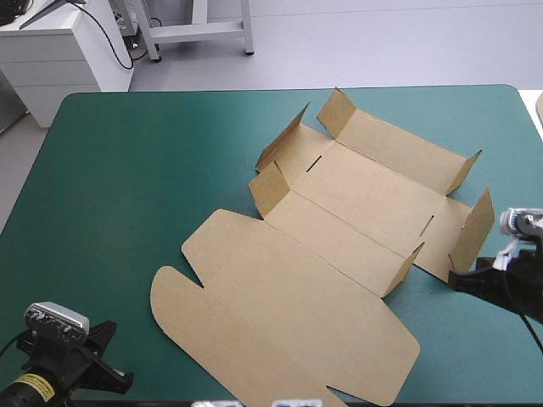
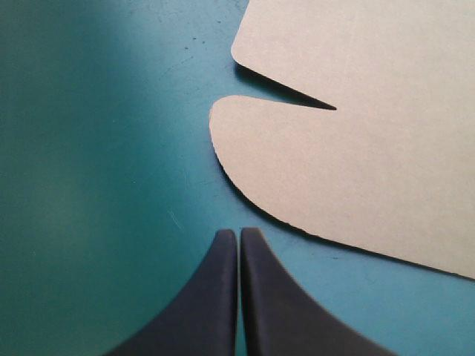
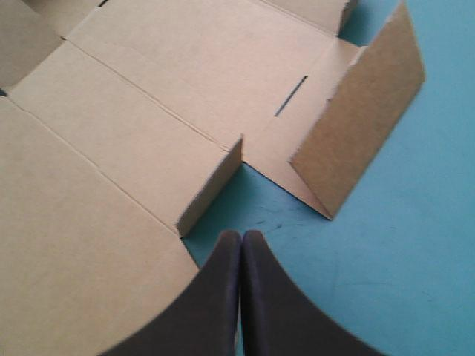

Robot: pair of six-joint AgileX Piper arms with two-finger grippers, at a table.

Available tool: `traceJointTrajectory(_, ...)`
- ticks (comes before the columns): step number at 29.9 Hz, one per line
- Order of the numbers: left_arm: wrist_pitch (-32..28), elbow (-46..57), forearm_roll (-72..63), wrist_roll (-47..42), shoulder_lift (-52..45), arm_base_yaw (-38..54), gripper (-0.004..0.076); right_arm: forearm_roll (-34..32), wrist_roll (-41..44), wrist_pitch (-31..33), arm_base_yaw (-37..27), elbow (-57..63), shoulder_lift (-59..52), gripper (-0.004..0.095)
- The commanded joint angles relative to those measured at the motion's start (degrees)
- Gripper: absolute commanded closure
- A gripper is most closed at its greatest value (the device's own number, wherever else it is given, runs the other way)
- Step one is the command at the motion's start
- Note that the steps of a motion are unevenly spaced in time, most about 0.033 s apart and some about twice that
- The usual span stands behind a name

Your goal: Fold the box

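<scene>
Box [image 1: 331, 246], a cut sheet of brown board, lies mostly flat on the teal-green table cover [image 1: 127, 186], a little right of the middle, with its long lid panel [image 1: 288, 314] reaching toward the near edge. Only the short flaps are up. Three stand at the left end and one at the far right corner, and a tall side flap [image 3: 364, 111] and a low tab [image 3: 211, 185] stand at the right end. The main walls have not been raised, so the folding seems barely started.

The left gripper [image 2: 239, 233] is clenched on nothing, its black fingers pressed together into one point just short of the lid's rounded tongue [image 2: 297, 170], with a strip of cover between them. The right gripper [image 3: 241, 236] is likewise clenched and empty. It points at the gap between the low tab and the tall flap, and is near both. Neither tip rests on the cover.

The sheet is light and nothing holds it down, which looks like the main risk. A push from one side alone would probably slide or turn the whole box instead of bending a crease. The right tip could also knock the tall flap flat or slip under the tab. A raised wall may spring back if its tabs are not tucked.
</scene>
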Motion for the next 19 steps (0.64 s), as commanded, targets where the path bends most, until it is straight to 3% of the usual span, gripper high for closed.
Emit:
traceJointTrajectory(1, -3.70, -1.48, -0.34, -0.44, 0.75, -0.29, 0.0731, 5.28, -0.09, -1.42, 0.09, -2.99, 5.48, 0.0921)
traceJointTrajectory(15, -4.90, -1.34, -0.34, -0.44, 0.75, -0.29, 0.0731, 4.85, 10.80, -0.35, 0.09, -2.99, 21.72, 0.0891)
traceJointTrajectory(19, -5.02, -1.34, -0.34, -0.44, 0.75, -0.29, 0.0731, 6.76, 11.39, -0.35, 0.09, -2.99, 25.68, 0.0775)
